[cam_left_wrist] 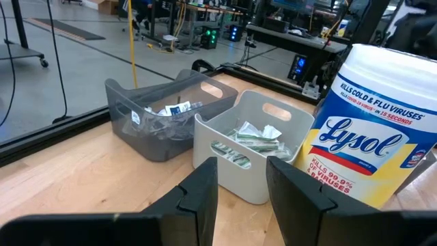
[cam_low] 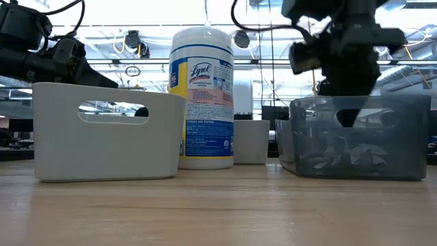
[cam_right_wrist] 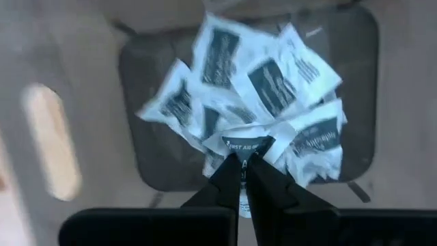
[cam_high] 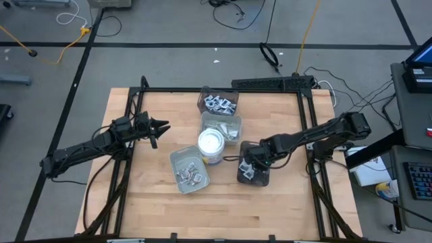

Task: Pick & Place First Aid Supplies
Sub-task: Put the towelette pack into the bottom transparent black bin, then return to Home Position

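Observation:
Square white packets with dark print [cam_right_wrist: 273, 82] lie heaped in a dark translucent tray [cam_high: 254, 177], seen from above in the right wrist view. My right gripper [cam_right_wrist: 243, 162] points down into that tray [cam_low: 410, 137] and is shut on one packet. More packets fill a grey tray [cam_high: 190, 170] and the far dark tray [cam_high: 219, 101]. Pale green-white strips [cam_left_wrist: 249, 137] rest in the middle grey tray [cam_high: 223, 127]. My left gripper [cam_high: 160, 127] is open and hovers left of the trays, touching nothing. My right gripper pinches a white packet printed "FIRST AID" at its edge [cam_right_wrist: 246, 145] between the two fingertips. The fingers come from above, pointing down into the dark tray. The packet hangs above the pile of other packets; a strip of it shows between the fingers.
A round white Lysol tub [cam_high: 210, 145] stands between the trays, close to the grey tray of strips [cam_left_wrist: 205, 130]. A black frame [cam_high: 307, 121] runs along the table's sides. Bare wood lies along the near edge [cam_high: 223, 216] and the left side.

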Robot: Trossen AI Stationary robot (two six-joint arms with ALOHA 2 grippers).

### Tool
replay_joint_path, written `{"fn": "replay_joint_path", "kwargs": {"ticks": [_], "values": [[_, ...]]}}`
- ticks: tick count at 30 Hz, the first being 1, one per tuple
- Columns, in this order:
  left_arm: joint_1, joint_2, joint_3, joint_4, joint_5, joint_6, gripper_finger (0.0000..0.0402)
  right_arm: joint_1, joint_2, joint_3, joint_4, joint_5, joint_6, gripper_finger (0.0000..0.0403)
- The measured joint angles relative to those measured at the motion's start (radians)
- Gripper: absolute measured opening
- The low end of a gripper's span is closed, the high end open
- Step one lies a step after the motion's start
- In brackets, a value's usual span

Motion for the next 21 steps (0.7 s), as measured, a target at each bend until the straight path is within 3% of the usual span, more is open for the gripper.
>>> {"fn": "replay_joint_path", "kwargs": {"ticks": [7, 10, 15, 21], "values": [[0.000, 0.000, 0.000, 0.000, 0.000, 0.000, 0.0129, 0.000, 0.000, -0.042, 0.037, -0.001, -0.055, 0.0010], [0.000, 0.000, 0.000, 0.000, 0.000, 0.000, 0.0129, 0.000, 0.000, -0.042, 0.039, -0.016, -0.056, 0.0029], [0.000, 0.000, 0.000, 0.000, 0.000, 0.000, 0.0129, -0.003, 0.000, -0.041, 0.044, -0.081, -0.083, 0.0107], [0.000, 0.000, 0.000, 0.000, 0.000, 0.000, 0.0129, -0.056, -0.079, -0.024, 0.066, 0.042, -0.205, 0.0203]]}}
